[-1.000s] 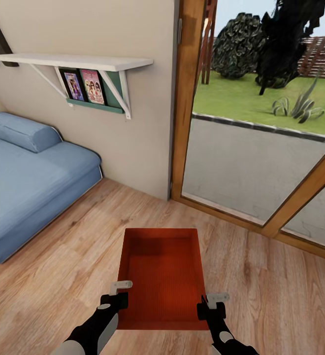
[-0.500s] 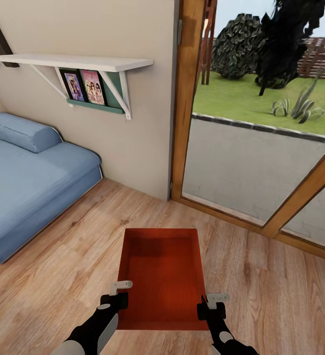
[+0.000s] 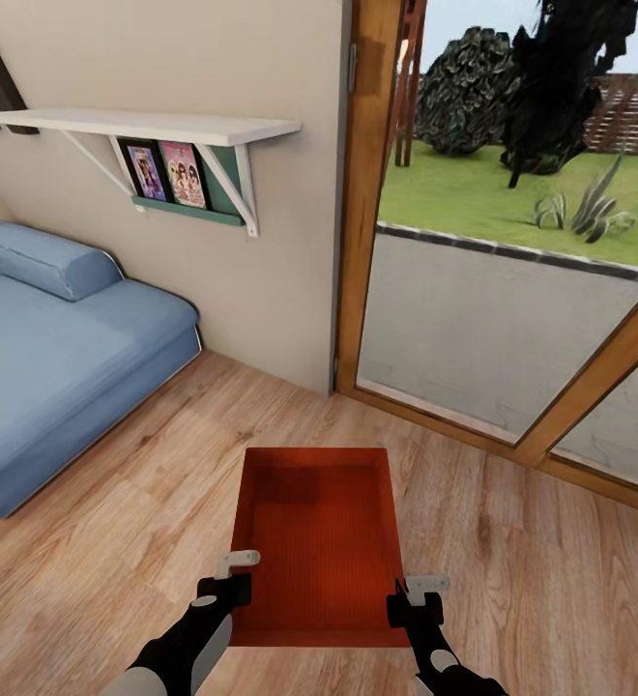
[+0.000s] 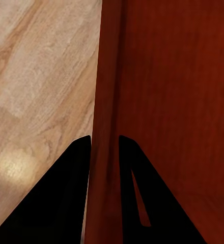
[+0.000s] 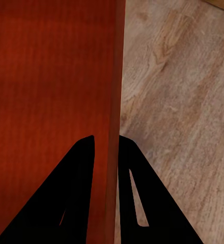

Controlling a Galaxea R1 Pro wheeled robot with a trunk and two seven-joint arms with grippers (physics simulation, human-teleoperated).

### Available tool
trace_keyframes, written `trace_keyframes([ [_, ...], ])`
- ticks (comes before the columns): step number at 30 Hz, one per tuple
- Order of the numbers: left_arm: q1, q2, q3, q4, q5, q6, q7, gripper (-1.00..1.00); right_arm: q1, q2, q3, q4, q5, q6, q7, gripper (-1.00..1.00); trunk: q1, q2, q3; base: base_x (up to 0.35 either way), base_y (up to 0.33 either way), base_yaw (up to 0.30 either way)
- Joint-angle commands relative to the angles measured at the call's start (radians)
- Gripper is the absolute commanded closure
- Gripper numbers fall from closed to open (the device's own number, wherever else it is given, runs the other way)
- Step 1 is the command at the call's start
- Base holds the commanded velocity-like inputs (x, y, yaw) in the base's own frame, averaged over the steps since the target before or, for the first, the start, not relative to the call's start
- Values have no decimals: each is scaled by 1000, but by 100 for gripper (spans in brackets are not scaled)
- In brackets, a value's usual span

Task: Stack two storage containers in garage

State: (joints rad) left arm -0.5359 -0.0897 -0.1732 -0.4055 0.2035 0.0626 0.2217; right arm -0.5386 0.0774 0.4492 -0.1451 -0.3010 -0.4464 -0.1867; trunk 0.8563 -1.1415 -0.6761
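One red-orange open-top storage container (image 3: pixel 319 541) is held level in front of me, above the light wood plank floor (image 3: pixel 116 541) of the living room. My left gripper (image 3: pixel 232 578) is shut on the container's left wall; in the left wrist view its dark fingers (image 4: pixel 66 193) straddle that thin wall (image 4: pixel 106 101). My right gripper (image 3: pixel 412 597) is shut on the right wall, and the right wrist view shows its fingers (image 5: pixel 71 193) pinching the wall (image 5: pixel 114 76). The container's inside (image 5: pixel 46 76) holds nothing. The garage is out of view.
A blue sofa (image 3: pixel 58 358) stands at the left. A white wall shelf (image 3: pixel 145 123) with picture frames hangs on the cream wall. A wood-framed glass door (image 3: pixel 493 319) ahead at the right looks onto a paved yard and grass.
The view has tipped slightly, so the shelf sits a little lower in the picture. Both grippers and the container keep the same hold and place.
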Motion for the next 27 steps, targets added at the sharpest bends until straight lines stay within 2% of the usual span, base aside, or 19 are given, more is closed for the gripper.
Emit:
trace_keyframes([
  [1,1,1,0,-2,-3,6,16,100,-1,1,-43,-2,5,-2,-5,100,0,0,-1,0,0,0],
  [27,1,-1,0,-3,-3,6,16,100,-1,1,-44,-2,5,-1,-5,100,0,0,-1,0,0,0],
])
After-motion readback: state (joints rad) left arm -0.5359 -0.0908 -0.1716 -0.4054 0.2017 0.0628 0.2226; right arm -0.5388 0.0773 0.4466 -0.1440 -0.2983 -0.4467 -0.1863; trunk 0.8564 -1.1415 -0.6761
